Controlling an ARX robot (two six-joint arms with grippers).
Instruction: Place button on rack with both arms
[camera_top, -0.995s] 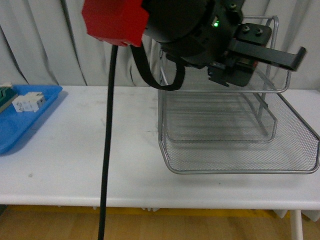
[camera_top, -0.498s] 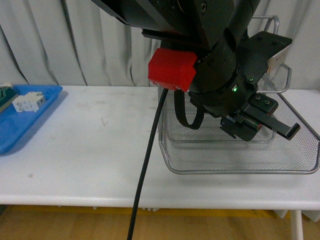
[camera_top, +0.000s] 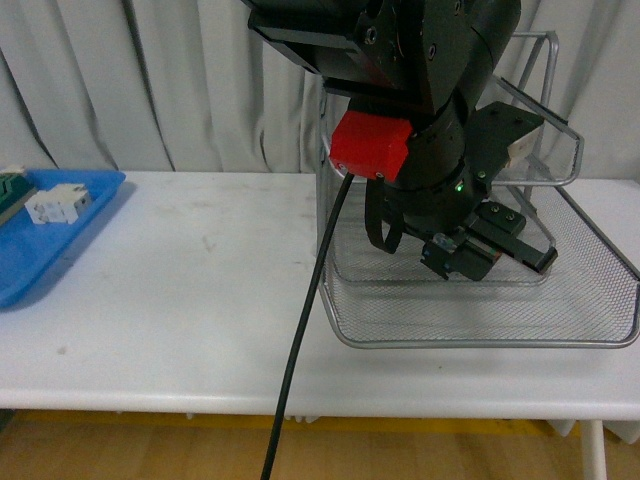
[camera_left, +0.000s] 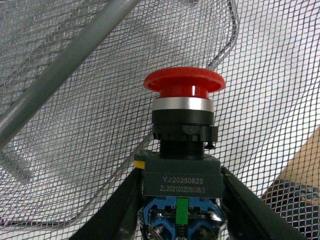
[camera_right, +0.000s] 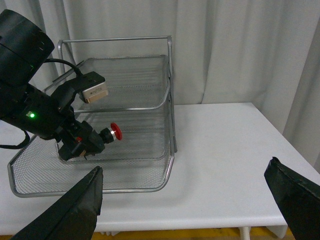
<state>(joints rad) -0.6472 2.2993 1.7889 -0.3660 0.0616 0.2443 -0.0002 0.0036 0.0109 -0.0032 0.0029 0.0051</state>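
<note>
Button (camera_left: 182, 150) sits clamped in left gripper (camera_top: 483, 256), arm slanting down from twelve o'clock into rack (camera_top: 480, 343); right gripper (camera_right: 184, 172) gapes wide, well apart.

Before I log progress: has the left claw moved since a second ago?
Yes. The left claw, shut on the button, dropped from the top tier of the rack toward its bottom tier.

Even bright light, soft shadows, front view a bit blurry
</note>
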